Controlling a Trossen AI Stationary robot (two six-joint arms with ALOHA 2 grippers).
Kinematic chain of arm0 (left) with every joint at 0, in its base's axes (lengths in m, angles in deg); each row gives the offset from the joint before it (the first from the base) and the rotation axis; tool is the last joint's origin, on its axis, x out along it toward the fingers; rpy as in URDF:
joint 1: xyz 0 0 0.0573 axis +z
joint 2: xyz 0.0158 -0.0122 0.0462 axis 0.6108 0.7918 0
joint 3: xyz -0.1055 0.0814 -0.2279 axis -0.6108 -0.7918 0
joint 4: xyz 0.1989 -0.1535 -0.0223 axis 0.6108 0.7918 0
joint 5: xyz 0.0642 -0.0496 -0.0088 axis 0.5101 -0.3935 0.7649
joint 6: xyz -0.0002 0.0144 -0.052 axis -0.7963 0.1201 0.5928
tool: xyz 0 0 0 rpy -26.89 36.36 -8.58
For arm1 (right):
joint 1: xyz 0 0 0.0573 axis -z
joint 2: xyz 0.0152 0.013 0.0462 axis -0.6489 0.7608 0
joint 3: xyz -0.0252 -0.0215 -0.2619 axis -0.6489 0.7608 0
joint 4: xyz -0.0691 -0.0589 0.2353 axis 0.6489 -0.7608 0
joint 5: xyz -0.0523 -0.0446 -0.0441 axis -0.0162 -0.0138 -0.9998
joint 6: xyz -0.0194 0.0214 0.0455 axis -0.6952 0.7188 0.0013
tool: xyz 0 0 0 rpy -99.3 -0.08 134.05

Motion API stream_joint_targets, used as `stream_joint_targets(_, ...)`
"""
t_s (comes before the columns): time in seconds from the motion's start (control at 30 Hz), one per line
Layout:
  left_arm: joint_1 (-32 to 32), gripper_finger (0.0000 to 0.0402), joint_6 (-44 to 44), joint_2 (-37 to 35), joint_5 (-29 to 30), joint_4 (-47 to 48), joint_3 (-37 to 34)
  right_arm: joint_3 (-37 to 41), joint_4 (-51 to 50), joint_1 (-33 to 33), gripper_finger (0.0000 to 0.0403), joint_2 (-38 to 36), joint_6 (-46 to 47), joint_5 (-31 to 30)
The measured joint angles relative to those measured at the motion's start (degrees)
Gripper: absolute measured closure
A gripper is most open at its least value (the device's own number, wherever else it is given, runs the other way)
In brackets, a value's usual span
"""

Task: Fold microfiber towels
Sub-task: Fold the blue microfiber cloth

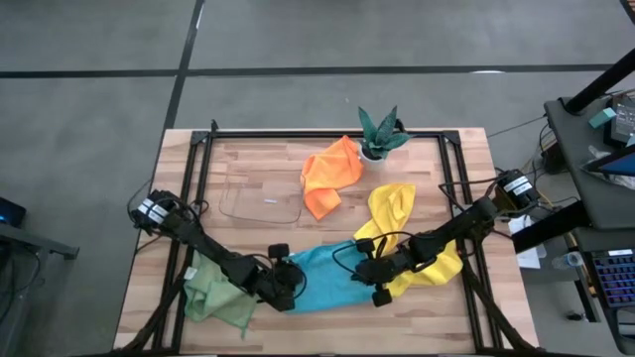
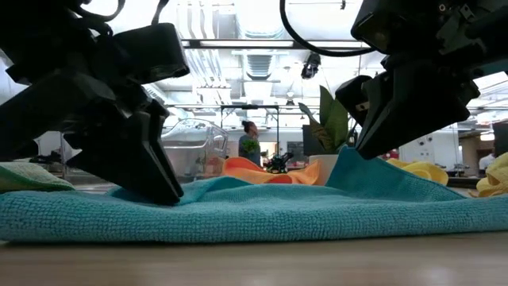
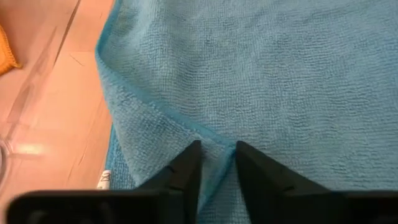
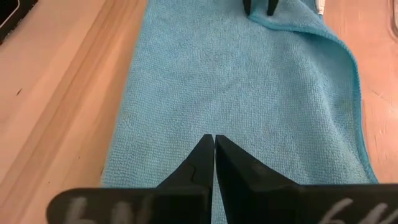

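Progress est.: early. Blue towel (image 1: 322,278) lies at front-centre of table (image 1: 268,159), already doubled lengthwise, one fold apparently made. Left gripper (image 3: 214,163) pinches a raised fold at towel's left end; right gripper (image 4: 214,152) sits at right end, fingers pressed together on the cloth. Remaining: finish blue, then green towel (image 1: 213,296) at front left, yellow towel (image 1: 397,213) at right, orange towel (image 1: 329,174) at rear by plant (image 1: 380,134); all still crumpled. Tray (image 1: 260,193) holds nothing.
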Motion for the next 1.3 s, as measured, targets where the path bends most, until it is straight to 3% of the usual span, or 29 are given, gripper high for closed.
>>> stream_joint_targets(0.13, 0.22, 0.0393, 0.17, 0.00, -0.15, 0.01, -0.27, 0.00, 0.19, 0.00, 0.0394, 0.00, 0.00, 0.02)
stream_joint_targets(0.77, 0.80, 0.0400, 0.10, -6.81, 2.10, 11.96, -0.75, 0.00, 1.37, 0.00, 0.0394, 0.09, 0.41, 0.00)
stream_joint_targets(0.9, 1.52, 0.0400, 5.12, -6.82, 2.40, 15.66, -0.79, 0.00, 1.51, 0.00, 0.0394, 0.09, 0.41, 0.00)
stream_joint_targets(1.03, 2.20, 0.0380, 8.96, -6.86, 1.85, 19.56, -0.81, 0.00, 1.60, 0.00, 0.0394, 0.09, 0.41, 0.00)
stream_joint_targets(1.3, 2.38, 0.0296, 8.92, -7.39, 0.02, 20.14, -0.20, 0.00, 1.60, 0.00, 0.0394, 0.09, 1.19, 0.00)
